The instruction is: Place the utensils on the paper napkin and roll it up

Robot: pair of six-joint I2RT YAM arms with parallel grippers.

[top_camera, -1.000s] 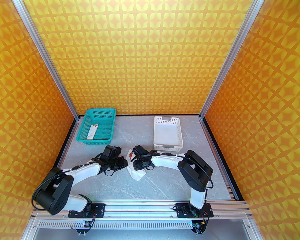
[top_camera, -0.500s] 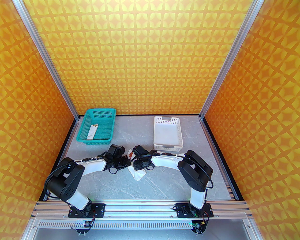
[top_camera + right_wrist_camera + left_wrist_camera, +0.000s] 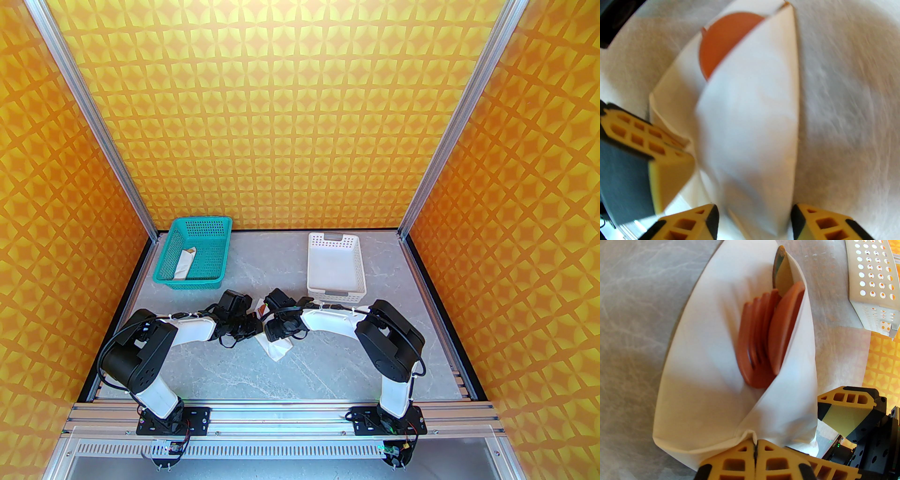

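Observation:
The white paper napkin (image 3: pixel 710 371) lies folded around the utensils at the table's middle (image 3: pixel 277 349). From its open end stick an orange fork (image 3: pixel 753 333) and an orange spoon (image 3: pixel 777 265). My left gripper (image 3: pixel 755 451) is shut on a pinched fold at the napkin's left edge (image 3: pixel 253 326). My right gripper (image 3: pixel 754 222) stands open, its fingertips (image 3: pixel 712 219) on either side of the wrapped napkin (image 3: pixel 750 131), right next to the left gripper (image 3: pixel 273 330). An orange rounded utensil end (image 3: pixel 724 44) peeks out there.
A teal basket (image 3: pixel 194 258) at the back left holds a slim white paper tube (image 3: pixel 183 266). A white perforated basket (image 3: pixel 335 274) stands at the back right, just behind the right arm. Open tabletop lies in front of the napkin.
My left arm swung in to the right, its gripper already at the napkin. The right gripper's jaws widened and it shifted slightly.

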